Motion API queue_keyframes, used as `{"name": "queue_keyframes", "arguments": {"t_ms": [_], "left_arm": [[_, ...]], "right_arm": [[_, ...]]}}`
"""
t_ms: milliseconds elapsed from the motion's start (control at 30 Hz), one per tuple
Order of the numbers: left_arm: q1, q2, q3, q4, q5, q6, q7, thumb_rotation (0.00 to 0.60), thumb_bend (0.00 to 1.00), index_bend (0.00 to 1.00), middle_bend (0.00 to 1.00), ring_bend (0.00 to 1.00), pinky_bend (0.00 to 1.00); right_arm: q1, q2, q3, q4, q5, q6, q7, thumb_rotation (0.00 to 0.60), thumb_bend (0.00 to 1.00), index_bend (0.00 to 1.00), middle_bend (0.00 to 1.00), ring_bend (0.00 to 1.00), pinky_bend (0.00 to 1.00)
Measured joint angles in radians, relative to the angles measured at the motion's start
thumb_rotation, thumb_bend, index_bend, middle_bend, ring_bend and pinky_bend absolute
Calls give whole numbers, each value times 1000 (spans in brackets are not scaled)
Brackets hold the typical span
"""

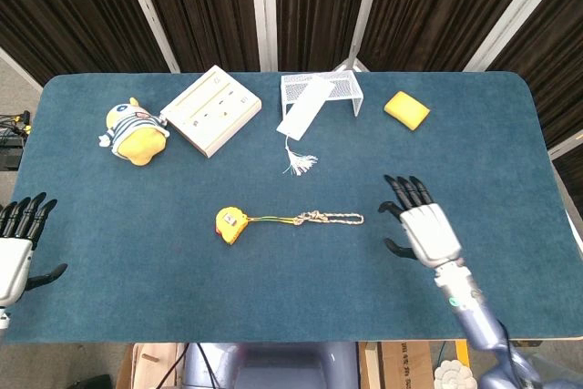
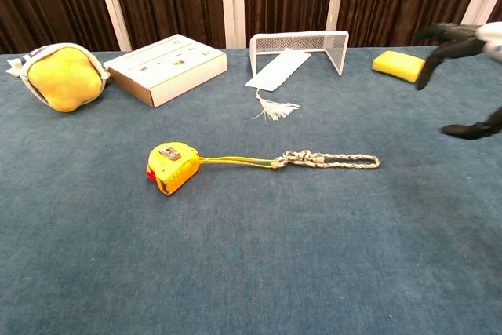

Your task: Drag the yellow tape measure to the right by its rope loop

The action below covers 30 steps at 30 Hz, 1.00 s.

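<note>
Both my hands hold nothing. My right hand hovers over the blue table, fingers spread wide, just right of the rope loop and not touching it; the chest view catches only its dark fingers at the right edge. My left hand sits at the near left table edge, fingers apart, well away from everything.

Yellow tape measure lies flat mid-table, left of centre. Its yellow cord runs right to a knot, then the braided loop stretches out straight on the cloth.

Along the far side: plush toy, white box, wire rack with a tasselled bookmark leaning out of it, yellow sponge.
</note>
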Motion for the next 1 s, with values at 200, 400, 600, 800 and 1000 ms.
{"name": "queue_keyframes", "arguments": {"t_ms": [200,400,600,800,1000], "left_arm": [[0,1,-1,1,1,3,-3,600,0,0,0,0,0],[0,-1,-2,2,1,3,-8,600,0,0,0,0,0],[-2,0,-2,0,-5,-5,-9,600,0,0,0,0,0],[-4,-1,-3,0,-8,-9,-8,600,0,0,0,0,0],[-6,-1,-4,-1,-13,-15,-13,600,0,0,0,0,0]], "right_arm": [[49,-79,15,43,70,-50,-77,600,282,500,96,0,0],[77,-153,12,113,134,-77,-117,600,286,500,98,0,0],[98,-214,8,192,187,-92,-125,600,290,500,98,0,0],[118,-256,13,253,215,-102,-104,600,302,502,98,0,0],[140,-299,19,308,235,-113,-86,600,333,521,103,0,0]]}}
